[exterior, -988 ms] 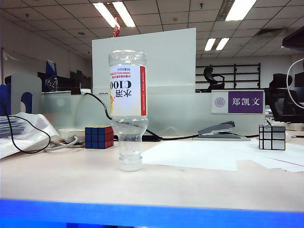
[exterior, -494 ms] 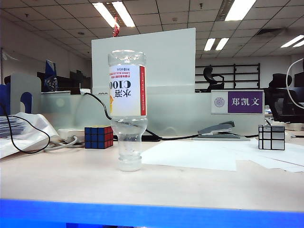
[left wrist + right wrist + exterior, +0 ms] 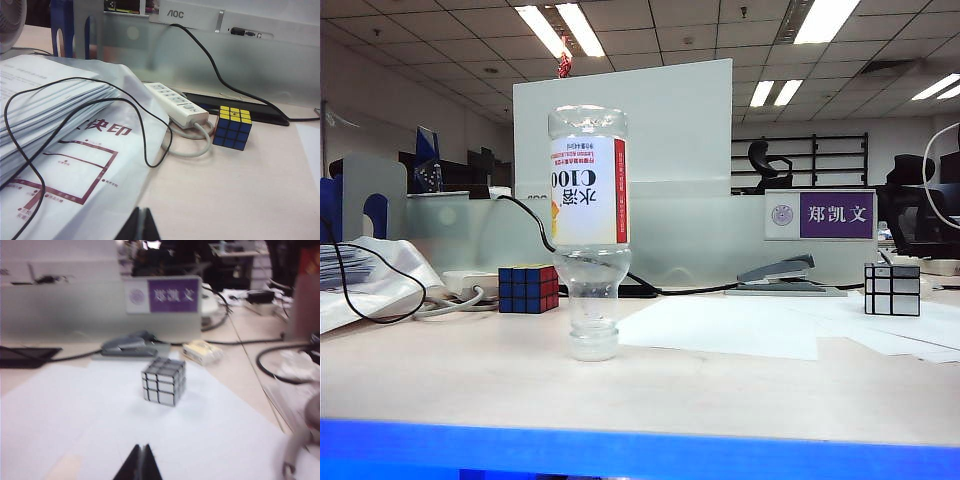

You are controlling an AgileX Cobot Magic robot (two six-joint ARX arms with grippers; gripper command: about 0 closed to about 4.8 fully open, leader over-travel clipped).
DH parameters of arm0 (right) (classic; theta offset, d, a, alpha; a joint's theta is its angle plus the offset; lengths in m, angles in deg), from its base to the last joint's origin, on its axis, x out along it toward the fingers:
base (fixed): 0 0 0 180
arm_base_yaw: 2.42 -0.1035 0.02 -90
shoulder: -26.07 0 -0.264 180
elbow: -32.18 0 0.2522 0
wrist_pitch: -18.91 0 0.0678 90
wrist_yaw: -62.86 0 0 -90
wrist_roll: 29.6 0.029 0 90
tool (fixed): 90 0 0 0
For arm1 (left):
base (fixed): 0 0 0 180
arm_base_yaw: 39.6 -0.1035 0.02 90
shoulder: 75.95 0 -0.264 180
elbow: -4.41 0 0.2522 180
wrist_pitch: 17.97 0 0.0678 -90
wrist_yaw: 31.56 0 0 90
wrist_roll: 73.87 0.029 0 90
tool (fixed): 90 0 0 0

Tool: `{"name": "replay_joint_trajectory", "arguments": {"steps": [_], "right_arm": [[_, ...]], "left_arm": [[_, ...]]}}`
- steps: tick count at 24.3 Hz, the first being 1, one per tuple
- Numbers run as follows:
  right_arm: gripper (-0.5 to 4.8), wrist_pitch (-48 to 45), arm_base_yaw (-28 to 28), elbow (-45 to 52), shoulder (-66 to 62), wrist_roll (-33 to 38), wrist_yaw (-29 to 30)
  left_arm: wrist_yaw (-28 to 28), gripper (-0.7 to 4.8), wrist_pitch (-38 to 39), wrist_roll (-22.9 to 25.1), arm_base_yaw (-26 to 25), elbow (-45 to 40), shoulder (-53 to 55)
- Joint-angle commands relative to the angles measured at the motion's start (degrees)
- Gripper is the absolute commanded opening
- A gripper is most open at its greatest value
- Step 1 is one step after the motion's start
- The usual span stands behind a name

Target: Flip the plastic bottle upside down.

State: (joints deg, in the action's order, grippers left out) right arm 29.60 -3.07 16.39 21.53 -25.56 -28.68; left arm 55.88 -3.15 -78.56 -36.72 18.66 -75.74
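Plastic bottle [image 3: 588, 225], empty, inverted on mouth on table [image 3: 720, 390], beside Rubik's cube [image 3: 529, 288]; left gripper [image 3: 141, 226] and right gripper [image 3: 140, 465] both pressed together, holding nothing, away from bottle.

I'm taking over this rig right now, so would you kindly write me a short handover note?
Left gripper: shut, empty, low over the desk near the paper stack and the coloured cube.
Right gripper: shut, empty, over the white sheet, facing the silver cube.
Neither arm shows in the exterior view.
Bottle: standing alone on its mouth at the desk's middle, label upside down, just right of the coloured cube, nothing touching it.
Done: the flip appears complete.
Left: nothing obvious; just check that the bottle stays balanced.
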Motion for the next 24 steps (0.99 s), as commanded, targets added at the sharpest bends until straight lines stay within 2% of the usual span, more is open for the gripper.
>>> {"name": "replay_joint_trajectory", "arguments": {"steps": [1,9,17,24], "right_arm": [[-0.05,4.74,2.27,-0.24,2.25,0.22,0.15],[-0.05,7.43,4.15,-0.02,4.46,-0.68,0.13],[-0.05,2.91,4.02,1.38,4.46,-1.68,0.15],[-0.05,2.86,3.91,1.9,4.46,-1.73,0.15]], "left_arm": [[0.22,-0.05,-0.68,0.15,-0.02,0.04,-0.09],[0.24,-0.05,-0.55,0.13,-0.04,0.04,-0.09],[0.22,-0.05,-0.28,0.15,-0.04,0.04,-0.09],[0.22,-0.05,-0.28,0.15,-0.04,0.04,-0.09]]}}
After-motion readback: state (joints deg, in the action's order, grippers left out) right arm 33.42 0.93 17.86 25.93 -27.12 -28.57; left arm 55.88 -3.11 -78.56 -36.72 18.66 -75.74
